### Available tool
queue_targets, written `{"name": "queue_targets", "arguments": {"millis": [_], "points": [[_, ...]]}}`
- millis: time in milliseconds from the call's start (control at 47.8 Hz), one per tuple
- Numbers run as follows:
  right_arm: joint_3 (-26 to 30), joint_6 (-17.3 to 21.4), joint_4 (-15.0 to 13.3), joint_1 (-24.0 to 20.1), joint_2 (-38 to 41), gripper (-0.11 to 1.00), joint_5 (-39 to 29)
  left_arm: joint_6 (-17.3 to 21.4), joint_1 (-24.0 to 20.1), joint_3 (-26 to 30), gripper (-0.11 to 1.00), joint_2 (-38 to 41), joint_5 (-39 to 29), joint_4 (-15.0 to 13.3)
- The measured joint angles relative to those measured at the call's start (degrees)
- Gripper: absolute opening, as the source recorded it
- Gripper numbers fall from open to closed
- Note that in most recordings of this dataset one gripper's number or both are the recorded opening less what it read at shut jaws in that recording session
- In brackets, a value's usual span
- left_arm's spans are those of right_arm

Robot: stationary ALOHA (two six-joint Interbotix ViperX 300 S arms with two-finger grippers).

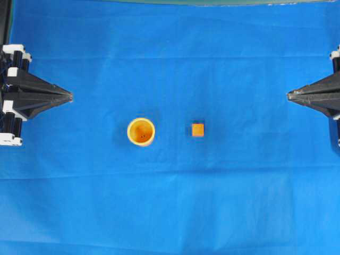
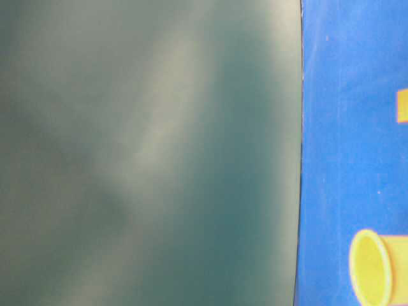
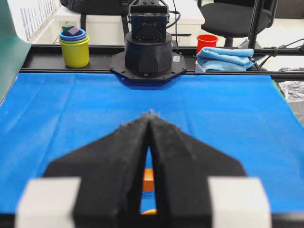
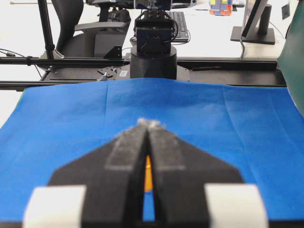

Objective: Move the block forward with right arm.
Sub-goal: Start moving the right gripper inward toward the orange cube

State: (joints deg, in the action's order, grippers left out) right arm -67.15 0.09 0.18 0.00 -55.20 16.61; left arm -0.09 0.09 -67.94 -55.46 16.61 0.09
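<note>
From three o'clock my black right gripper (image 1: 290, 95), fingers pressed together and empty, faces the small orange cube block (image 1: 197, 129), which I judge light, rigid, best pinched across opposite flat sides.

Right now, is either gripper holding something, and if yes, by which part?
Nothing is held. Both the left gripper and the right gripper are shut on nothing, far from the block and the cup.

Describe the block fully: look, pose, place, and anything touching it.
The block is a small orange cube with a flat square top, plain and matte. It sits flat on the blue cloth, right of the yellow cup in the overhead view, apart from it. Nothing else touches it; both arms are far off at the edges.
</note>
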Motion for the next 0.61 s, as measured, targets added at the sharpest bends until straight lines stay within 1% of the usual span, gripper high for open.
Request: {"name": "queue_targets", "arguments": {"millis": [84,146,293,377,502,607], "points": [[0.35,0.18,-0.09,0.00,0.09,0.00,-0.70,0.09,0.09,1.14,0.01,-0.09,-1.58,0.09],[1.41,0.44,-0.09,0.09,0.18,0.00,-3.08,0.09,0.00,1.93,0.01,0.00,-3.08,0.18],[5.01,0.62,0.18,0.00,1.23,0.00,-13.10,0.00,0.00,2.55,0.01,0.09,-6.24,0.26],[7.21,1.05,1.05,0.00,2.37,0.00,-18.72,-0.09,0.00,2.46,0.00,0.35,-6.77,0.26],[10.11,2.99,1.93,0.35,4.22,0.00,-23.29,-0.09,0.00,2.46,0.01,0.35,-6.86,0.35],[12.04,6.06,2.11,1.58,6.06,0.00,-24.43,-0.09,0.09,2.55,0.00,0.44,-7.12,0.35]]}}
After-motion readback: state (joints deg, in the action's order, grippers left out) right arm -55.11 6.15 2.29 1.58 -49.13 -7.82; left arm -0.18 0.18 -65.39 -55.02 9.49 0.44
